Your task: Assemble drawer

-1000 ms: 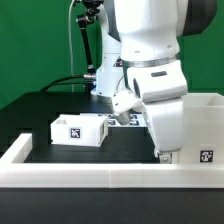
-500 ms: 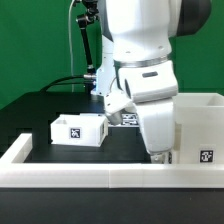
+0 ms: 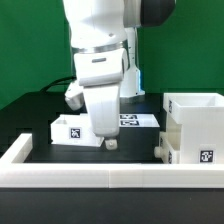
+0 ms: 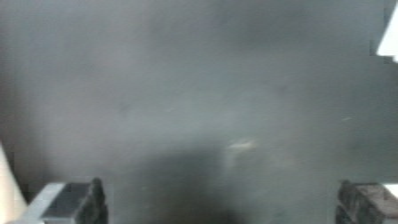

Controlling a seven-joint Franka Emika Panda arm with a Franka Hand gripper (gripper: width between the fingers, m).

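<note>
While the white robot gripper [image 3: 106,143] is hanging open and holding nothing, one small white plastic tray [image 3: 78,129] is sitting loose on the black table [image 3: 35,112], apart from the tall white box casing [image 3: 196,110]. Sliding it inside is looking not yet done.

Smooth white plastic casing [image 3: 195,125], matt black table [image 3: 35,118].

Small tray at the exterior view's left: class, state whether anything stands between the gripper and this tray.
Nothing visible does. The gripper, jaws open, hangs over the bare black table close beside the small tray, on its side toward the exterior view's right. The casing stands well off to that side.
</note>
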